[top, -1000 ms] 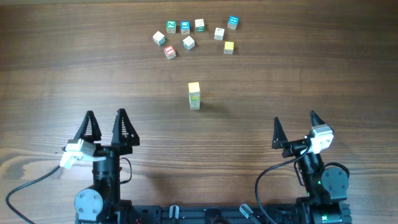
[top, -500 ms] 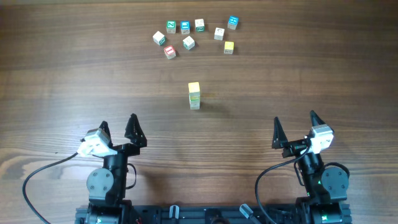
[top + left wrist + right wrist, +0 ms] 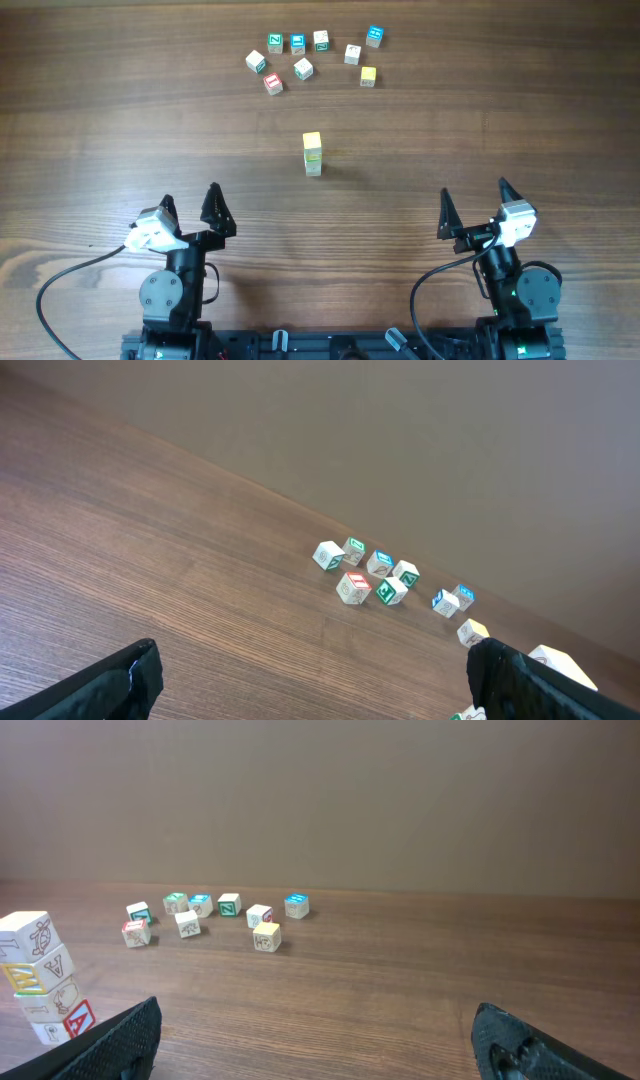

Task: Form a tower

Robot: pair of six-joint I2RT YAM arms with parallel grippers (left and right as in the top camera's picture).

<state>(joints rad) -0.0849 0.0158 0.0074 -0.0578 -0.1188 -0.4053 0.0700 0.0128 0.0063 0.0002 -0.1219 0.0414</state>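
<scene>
The tower stands in the middle of the table, a one-cube-wide column of several pale letter cubes with a yellow top face. It rises at the left edge of the right wrist view as the tower. In the left wrist view only its top cube and part of a lower one peek out behind a finger. My left gripper is open and empty near the front left, well short of the tower, and it is also seen as the left gripper. The right gripper is open and empty at the front right, also seen as the right gripper.
Several loose letter cubes lie scattered at the far side, among them a yellow one. The same cluster shows as loose cubes and loose cubes. Bare wood lies between the grippers and the tower.
A second ago the left gripper pointed straight ahead; it has since swung to angle right and come down. It has held still for the last half second. The right arm has not moved.
</scene>
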